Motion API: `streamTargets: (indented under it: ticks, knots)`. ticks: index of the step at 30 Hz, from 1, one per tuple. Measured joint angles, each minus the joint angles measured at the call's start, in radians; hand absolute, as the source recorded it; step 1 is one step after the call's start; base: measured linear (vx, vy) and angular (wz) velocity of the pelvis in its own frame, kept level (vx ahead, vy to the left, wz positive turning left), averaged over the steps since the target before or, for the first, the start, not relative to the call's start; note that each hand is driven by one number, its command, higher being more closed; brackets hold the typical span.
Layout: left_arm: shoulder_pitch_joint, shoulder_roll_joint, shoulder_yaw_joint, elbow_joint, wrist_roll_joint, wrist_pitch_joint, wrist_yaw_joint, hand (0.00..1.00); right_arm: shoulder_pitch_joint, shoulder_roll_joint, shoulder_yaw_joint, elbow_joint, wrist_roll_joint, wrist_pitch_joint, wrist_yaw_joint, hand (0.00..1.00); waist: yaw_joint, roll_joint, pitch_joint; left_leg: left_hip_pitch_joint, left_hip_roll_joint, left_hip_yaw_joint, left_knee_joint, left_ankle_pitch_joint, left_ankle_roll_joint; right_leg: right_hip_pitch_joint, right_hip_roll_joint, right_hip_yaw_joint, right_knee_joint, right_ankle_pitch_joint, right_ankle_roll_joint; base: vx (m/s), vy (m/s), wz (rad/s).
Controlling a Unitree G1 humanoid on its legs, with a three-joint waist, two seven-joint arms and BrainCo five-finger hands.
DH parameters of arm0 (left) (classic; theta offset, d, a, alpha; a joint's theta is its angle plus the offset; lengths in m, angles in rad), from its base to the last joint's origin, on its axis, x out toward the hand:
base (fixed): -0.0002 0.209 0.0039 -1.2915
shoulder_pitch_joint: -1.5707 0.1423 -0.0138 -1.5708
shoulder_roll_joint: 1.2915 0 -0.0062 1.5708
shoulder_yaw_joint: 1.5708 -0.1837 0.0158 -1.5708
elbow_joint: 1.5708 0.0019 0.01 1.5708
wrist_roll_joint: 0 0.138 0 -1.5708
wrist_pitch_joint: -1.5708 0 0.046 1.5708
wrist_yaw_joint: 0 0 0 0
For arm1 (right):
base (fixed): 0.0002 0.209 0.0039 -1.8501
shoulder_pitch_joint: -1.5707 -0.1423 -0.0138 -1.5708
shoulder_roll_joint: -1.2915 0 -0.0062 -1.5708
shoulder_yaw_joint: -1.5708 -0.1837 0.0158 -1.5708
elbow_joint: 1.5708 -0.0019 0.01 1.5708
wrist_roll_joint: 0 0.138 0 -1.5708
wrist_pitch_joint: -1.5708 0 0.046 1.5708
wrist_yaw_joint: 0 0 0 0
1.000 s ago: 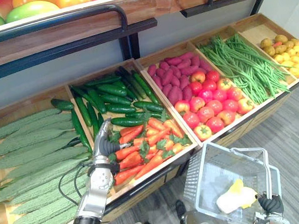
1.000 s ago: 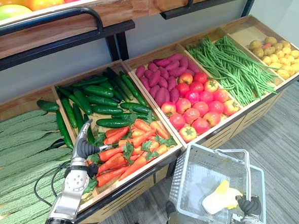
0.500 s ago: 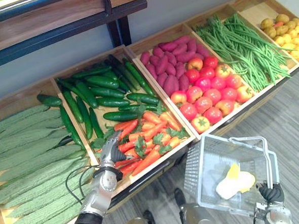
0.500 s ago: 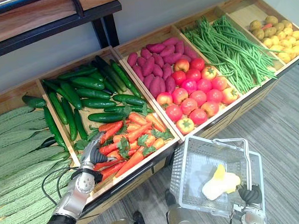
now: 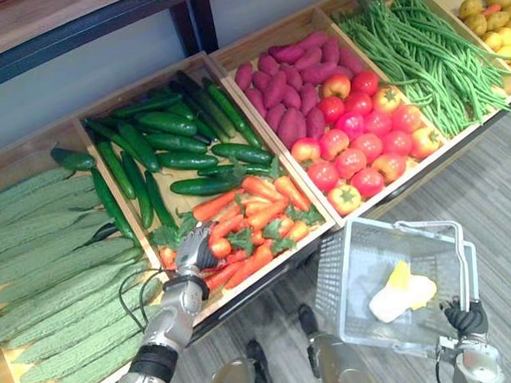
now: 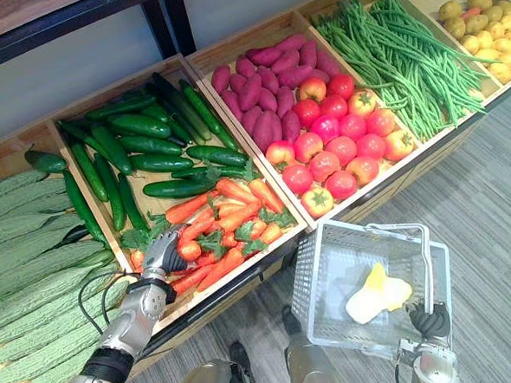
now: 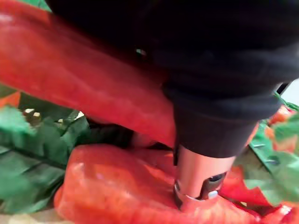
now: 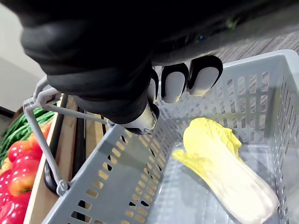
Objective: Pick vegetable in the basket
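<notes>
**Trainee:** What does this panel show?

**Operator:** My left hand (image 5: 195, 245) is down among the carrots (image 5: 258, 198), in the near part of the tray (image 5: 176, 205) that also holds the cucumbers (image 5: 170, 145). In the left wrist view, one carrot (image 7: 117, 191) lies pressed beneath the hand, with leafy tops (image 7: 28, 158) alongside. Whether I have a grasp on any carrot I cannot tell. My right hand (image 5: 467, 317), low at the right, is curled round the handle (image 5: 431, 226) of the grey basket (image 5: 334, 273). The basket hangs close beside the carrots and carries a pale cabbage (image 5: 402, 293).

**Trainee:** Where is the risk?

**Operator:** I judge three causes.
- **Crowding:** the carrots are packed and overlapping, so a lift could drag a neighbour out of the tray and onto the floor (image 5: 499, 194).
- **Slipping:** a smooth, tapered carrot held near one end may pivot and slip out during the carry.
- **Basket swing:** the basket hangs from a thin handle. If I tilt the right wrist while reaching across, the opening shifts, and the carrot misses or the cabbage rolls.
</notes>
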Motion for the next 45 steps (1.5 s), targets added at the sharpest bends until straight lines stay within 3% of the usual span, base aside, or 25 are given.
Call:
streamTargets:
  ticks: [6, 11, 20, 26, 32, 33, 36, 37, 38, 39, 40, 41, 43, 45]
  knots:
    - [0.008, -0.020, 0.002, -0.009, -0.019, 0.004, -0.001, 1.00, -0.003, 0.002, -0.005, -0.002, 0.000, 0.000, 0.000, 1.00, 0.000, 0.001, 0.002, 0.013, -0.001, 0.008, -0.011, 0.000, 0.000, 0.006, 0.000, 0.005, -0.012, 0.004, 0.002, 0.02, 0.005, -0.04]
    - [0.038, -0.029, 0.035, -0.063, -0.053, 0.048, 0.000, 1.00, -0.004, 0.006, -0.006, -0.005, -0.002, 0.000, 0.000, 1.00, -0.005, 0.003, 0.021, 0.039, -0.003, 0.009, -0.021, 0.008, 0.002, 0.025, 0.000, 0.005, -0.014, 0.004, 0.002, 0.02, 0.002, 0.00]
    - [0.174, -0.092, 0.192, -0.376, -0.186, 0.085, 0.100, 1.00, 0.014, 0.053, -0.012, -0.008, -0.002, 0.002, 0.000, 1.00, -0.001, 0.003, 0.021, 0.087, -0.004, 0.009, -0.041, 0.011, -0.004, 0.070, 0.002, 0.005, -0.028, 0.006, 0.002, 0.00, 0.001, -0.01]
    - [0.250, -0.167, 0.260, -0.584, -0.336, 0.059, 0.165, 1.00, 0.032, 0.089, -0.012, -0.082, -0.002, 0.022, 0.002, 1.00, 0.007, 0.003, 0.020, 0.100, 0.003, 0.030, -0.026, 0.007, 0.002, 0.081, 0.011, 0.025, -0.029, 0.013, 0.004, 0.00, 0.004, -0.10]
    - [0.272, -0.229, 0.258, -0.689, -0.448, 0.012, 0.172, 1.00, 0.028, 0.121, -0.009, -0.085, -0.005, 0.022, 0.002, 1.00, 0.013, 0.001, 0.007, 0.103, 0.017, 0.048, 0.009, -0.009, 0.010, 0.092, 0.021, 0.042, -0.031, 0.019, 0.004, -0.03, 0.012, -0.21]
    - [0.289, -0.248, 0.234, -0.740, -0.546, -0.010, 0.171, 1.00, 0.023, 0.161, -0.001, -0.125, -0.005, 0.038, 0.002, 1.00, 0.037, 0.006, 0.000, 0.094, 0.061, 0.109, 0.092, -0.054, 0.003, 0.088, 0.059, 0.102, -0.028, 0.034, 0.012, -0.11, 0.042, -0.87]
    - [0.302, -0.260, 0.210, -0.772, -0.559, -0.018, 0.170, 1.00, 0.011, 0.169, 0.012, -0.138, -0.005, 0.045, 0.000, 1.00, 0.031, -0.001, -0.017, 0.079, 0.086, 0.181, 0.156, -0.080, 0.005, 0.044, 0.088, 0.105, -0.029, 0.036, 0.011, -0.06, 0.039, -0.82]
    - [0.302, -0.264, 0.219, -0.785, -0.561, -0.018, 0.173, 1.00, 0.004, 0.174, 0.027, -0.149, -0.007, 0.048, 0.000, 1.00, 0.039, -0.003, -0.018, 0.083, 0.105, 0.222, 0.164, -0.084, 0.006, 0.035, 0.084, 0.071, -0.035, 0.022, -0.010, -0.07, 0.005, -1.49]
    - [0.301, -0.272, 0.233, -0.809, -0.563, -0.021, 0.176, 1.00, -0.014, 0.184, 0.068, -0.164, -0.015, 0.047, 0.000, 1.00, 0.056, 0.000, -0.019, 0.104, 0.148, 0.308, 0.147, -0.087, 0.006, 0.011, 0.048, -0.102, -0.020, -0.023, -0.074, -0.03, -0.024, -2.08]
    - [0.310, -0.264, 0.237, -0.822, -0.568, -0.031, 0.177, 1.00, -0.044, 0.193, 0.116, -0.164, -0.026, 0.046, 0.001, 1.00, 0.062, -0.009, -0.023, 0.137, 0.170, 0.408, 0.126, -0.085, 0.003, -0.024, -0.017, -0.365, 0.047, -0.032, -0.076, -0.02, -0.028, -2.20]
    - [0.316, -0.261, 0.238, -0.820, -0.568, -0.031, 0.176, 1.00, -0.060, 0.199, 0.132, -0.162, -0.033, 0.045, 0.002, 1.00, 0.058, -0.013, -0.025, 0.155, 0.177, 0.454, 0.115, -0.085, 0.002, -0.031, -0.049, -0.481, 0.085, -0.052, -0.076, 0.03, -0.054, -2.73]
    - [0.315, -0.264, 0.237, -0.794, -0.567, -0.031, 0.172, 1.00, -0.110, 0.199, 0.147, -0.131, -0.048, 0.042, 0.002, 1.00, 0.057, -0.023, -0.035, 0.214, 0.177, 0.585, 0.083, -0.085, 0.003, -0.018, -0.138, -0.747, 0.159, -0.125, -0.115, 0.04, -0.072, -2.19]
    - [0.313, -0.263, 0.237, -0.770, -0.567, -0.034, 0.170, 1.00, -0.145, 0.196, 0.146, -0.096, -0.050, 0.040, 0.002, 1.00, 0.046, -0.044, -0.050, 0.239, 0.166, 0.658, 0.083, -0.090, -0.011, 0.022, -0.178, -0.859, 0.147, -0.125, -0.123, 0.06, -0.095, -1.84]
    - [0.298, -0.269, 0.232, -0.708, -0.566, -0.037, 0.166, 1.00, -0.179, 0.179, 0.145, -0.056, -0.049, 0.039, 0.002, 1.00, 0.031, -0.031, -0.052, 0.260, 0.180, 0.654, 0.086, -0.089, -0.037, 0.014, -0.129, -0.805, 0.121, -0.093, -0.153, 0.17, -0.190, -1.43]
